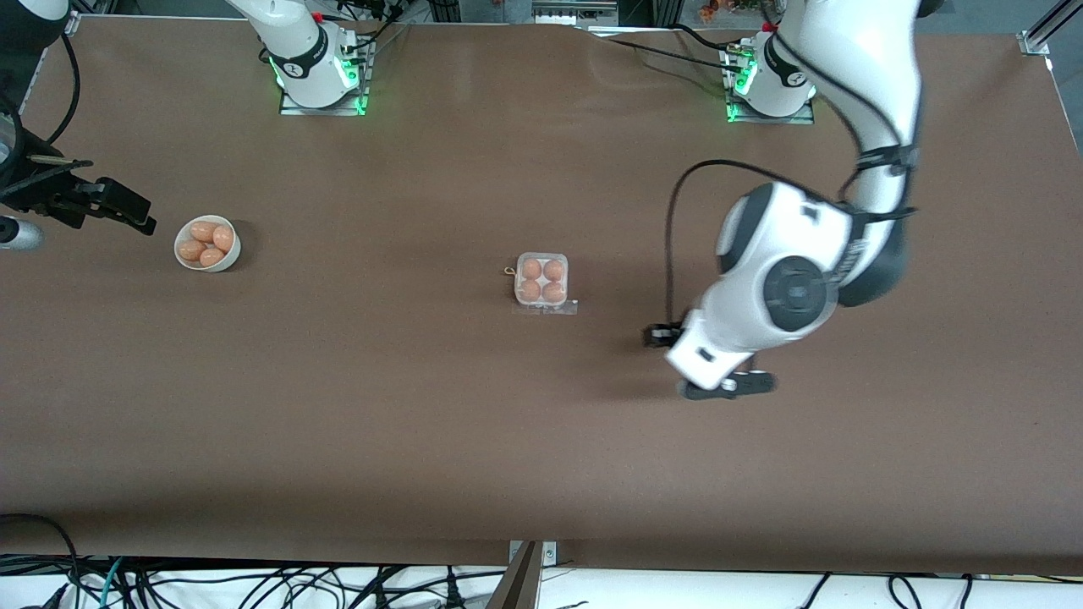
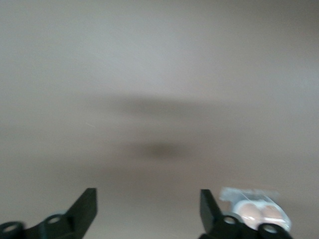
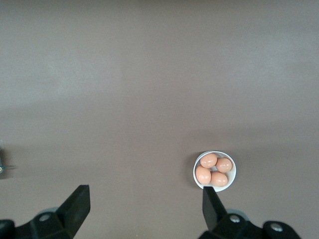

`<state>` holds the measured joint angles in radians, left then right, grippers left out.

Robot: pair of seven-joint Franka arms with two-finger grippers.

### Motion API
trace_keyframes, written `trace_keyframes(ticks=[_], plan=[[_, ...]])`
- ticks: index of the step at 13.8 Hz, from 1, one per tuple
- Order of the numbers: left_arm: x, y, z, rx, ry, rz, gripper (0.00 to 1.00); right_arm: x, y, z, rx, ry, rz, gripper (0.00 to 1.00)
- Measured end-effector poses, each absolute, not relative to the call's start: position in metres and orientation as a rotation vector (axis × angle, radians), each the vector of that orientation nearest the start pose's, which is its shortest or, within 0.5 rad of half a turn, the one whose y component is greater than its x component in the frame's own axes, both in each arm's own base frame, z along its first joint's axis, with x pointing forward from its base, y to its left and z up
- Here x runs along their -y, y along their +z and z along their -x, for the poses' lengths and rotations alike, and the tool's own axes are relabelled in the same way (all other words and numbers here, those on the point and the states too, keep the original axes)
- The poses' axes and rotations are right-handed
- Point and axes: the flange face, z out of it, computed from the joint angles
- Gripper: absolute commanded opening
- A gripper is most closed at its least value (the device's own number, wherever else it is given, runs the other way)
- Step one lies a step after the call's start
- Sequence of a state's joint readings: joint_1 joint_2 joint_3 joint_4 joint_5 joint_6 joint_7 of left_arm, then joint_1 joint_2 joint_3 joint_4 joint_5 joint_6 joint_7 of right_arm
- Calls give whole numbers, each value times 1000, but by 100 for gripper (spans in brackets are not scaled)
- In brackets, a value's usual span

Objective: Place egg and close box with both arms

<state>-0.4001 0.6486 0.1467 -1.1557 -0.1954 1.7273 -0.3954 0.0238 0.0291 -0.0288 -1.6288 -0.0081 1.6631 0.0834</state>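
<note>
All four cells of the box point(image 1: 541, 282) are filled. At its 4 o'clock the left gripper point(image 2: 148, 211) is spread, empty; the right gripper point(image 3: 146, 211) is spread beside the bowl point(image 1: 207, 244).

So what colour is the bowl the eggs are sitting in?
White. The bowl shows best in the right wrist view, with four orange-brown eggs inside.

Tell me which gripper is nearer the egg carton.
Left. The left gripper hangs over bare table toward its own end from the egg carton; the right gripper waits by the bowl.
</note>
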Motion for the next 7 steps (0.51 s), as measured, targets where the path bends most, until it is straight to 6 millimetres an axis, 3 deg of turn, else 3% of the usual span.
trace_keyframes(ticks=[3, 5, 7], plan=[[120, 469, -703, 277, 90, 3156, 99, 4, 589, -570, -138, -9, 3147, 100], [83, 485, -700, 278, 86, 3096, 100, 4, 589, -570, -138, -9, 3147, 100], [66, 492, -699, 262, 72, 3052, 100, 4, 589, -570, -138, -9, 3147, 100]])
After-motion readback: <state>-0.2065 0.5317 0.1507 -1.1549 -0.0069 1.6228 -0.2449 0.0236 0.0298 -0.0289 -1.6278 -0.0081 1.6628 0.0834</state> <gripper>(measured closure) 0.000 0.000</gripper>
